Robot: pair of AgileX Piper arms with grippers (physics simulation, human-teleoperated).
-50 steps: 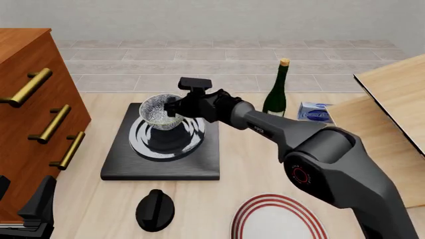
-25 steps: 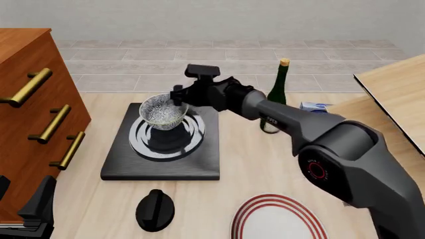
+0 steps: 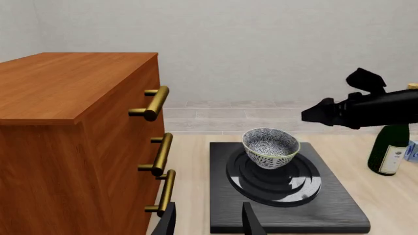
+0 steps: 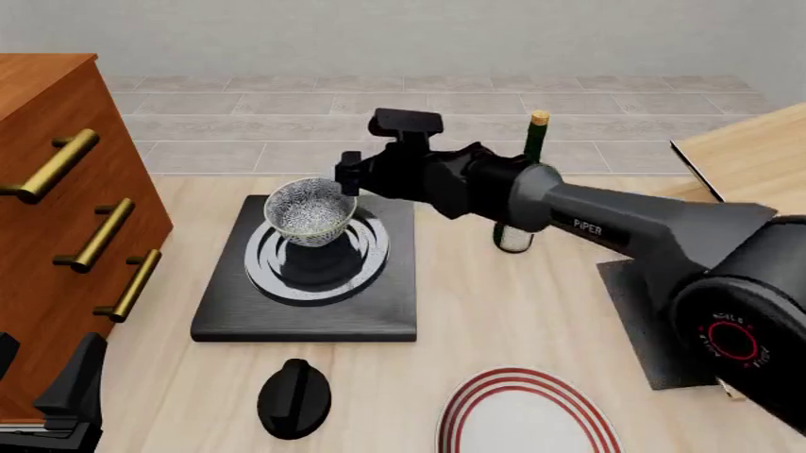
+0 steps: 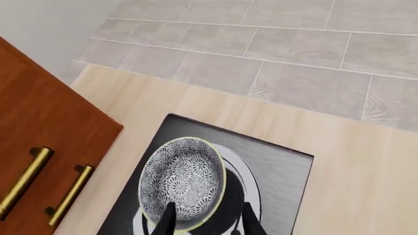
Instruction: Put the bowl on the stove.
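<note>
The bowl (image 4: 311, 209), speckled grey-white with a pale rim, sits upright on the ringed burner of the black stove (image 4: 377, 311). My right gripper (image 4: 347, 176) hovers above and just right of the bowl, open and clear of its rim. In the right wrist view its fingers (image 5: 168, 218) frame the bowl (image 5: 183, 183) below. From the left wrist view the bowl (image 3: 270, 147) rests on the stove (image 3: 326, 210), with the right gripper (image 3: 314, 115) off to one side. My left gripper (image 3: 207, 225) is open and empty, low at the table's near left corner (image 4: 44, 377).
A wooden drawer chest (image 4: 51, 236) with brass handles flanks the stove's left side. A green bottle (image 4: 527, 179) stands behind the right arm. A black knob-like lump (image 4: 293, 398) and a red-ringed plate (image 4: 529, 415) lie near the front edge. A wooden board (image 4: 756, 160) is at right.
My right gripper has let go of the bowl's rim, then risen and drawn back to the right. The bowl stays on the burner. The left arm has not moved.
</note>
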